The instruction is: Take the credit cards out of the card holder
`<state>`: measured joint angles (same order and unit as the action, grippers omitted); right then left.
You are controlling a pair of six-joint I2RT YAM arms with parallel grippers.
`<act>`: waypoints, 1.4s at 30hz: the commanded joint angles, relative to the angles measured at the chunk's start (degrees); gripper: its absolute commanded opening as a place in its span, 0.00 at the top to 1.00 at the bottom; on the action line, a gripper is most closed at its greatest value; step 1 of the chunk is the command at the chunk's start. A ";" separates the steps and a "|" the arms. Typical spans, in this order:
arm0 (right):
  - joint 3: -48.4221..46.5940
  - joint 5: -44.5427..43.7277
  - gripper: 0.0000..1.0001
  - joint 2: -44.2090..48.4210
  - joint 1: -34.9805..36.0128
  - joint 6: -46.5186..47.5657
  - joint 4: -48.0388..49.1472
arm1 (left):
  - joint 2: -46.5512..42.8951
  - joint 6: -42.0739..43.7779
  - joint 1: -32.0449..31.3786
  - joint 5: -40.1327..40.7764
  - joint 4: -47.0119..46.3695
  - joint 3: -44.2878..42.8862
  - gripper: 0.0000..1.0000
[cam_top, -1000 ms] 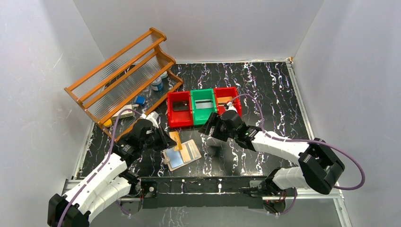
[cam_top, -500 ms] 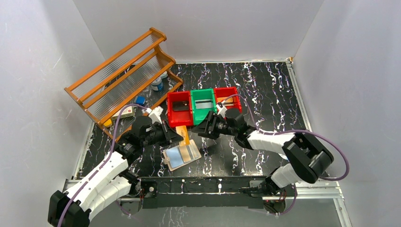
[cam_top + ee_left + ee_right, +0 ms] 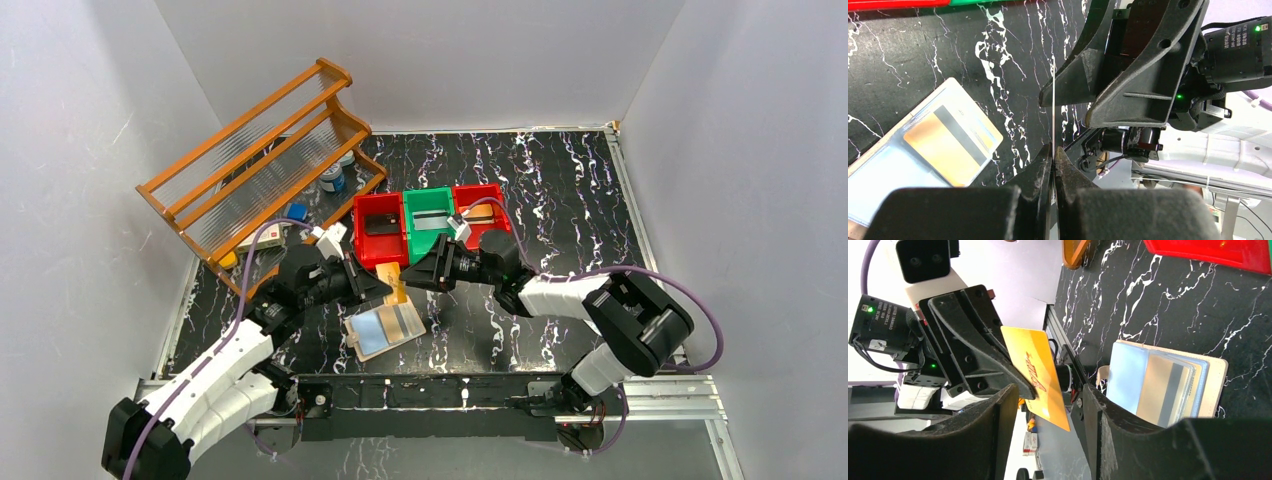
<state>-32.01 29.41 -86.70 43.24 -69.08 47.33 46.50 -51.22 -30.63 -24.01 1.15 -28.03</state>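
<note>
Above the worktop (image 3: 560, 190), just far of the card holder (image 3: 385, 330): orange card (image 3: 1035, 375), pinched in left hand (image 3: 1053, 150); right hand (image 3: 1048, 395) newly arrived, half-open astride it, handover pending.

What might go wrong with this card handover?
The right end effector is open around the orange card; if the left end effector lets go early, the card drops. The left one pinches only the card's edge, so an off-centre squeeze may twist it loose. Both end effectors sit close and may collide.
</note>
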 commanded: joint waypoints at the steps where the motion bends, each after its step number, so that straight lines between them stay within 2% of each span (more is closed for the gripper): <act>1: -0.04 2.35 0.44 -0.95 0.09 -0.56 5.66 | -0.12 -0.79 -0.02 -1.96 -2.53 0.62 1.00; 15: -0.07 7.13 0.59 -4.46 0.12 -3.95 14.94 | 0.33 -5.19 0.03 -6.89 -11.68 4.13 1.00; 19: 0.76 7.42 0.66 -4.82 0.04 -4.83 17.03 | -0.17 -5.31 -0.01 -6.65 -11.21 4.50 1.00; 26: 1.80 8.27 0.70 -4.33 0.04 -4.66 18.64 | -1.12 -5.56 0.02 -5.63 -10.99 4.96 1.00; 33: 2.39 10.27 0.82 -5.98 -0.58 -8.03 27.73 | -0.44 -5.94 0.03 -5.94 -10.80 5.12 1.00; 38: 2.40 10.63 0.91 -6.03 -0.89 -8.49 29.97 | -1.58 -5.91 0.02 -3.05 -7.66 4.85 0.86; 42: 2.26 9.37 0.94 -3.71 -0.93 -5.18 22.96 | -2.74 -5.99 0.04 -1.50 -5.79 4.87 0.67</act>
<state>-29.10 38.81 -93.25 42.37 -76.47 69.58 45.43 -57.49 -30.59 -27.42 -7.64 -23.18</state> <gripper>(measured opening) 0.080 0.264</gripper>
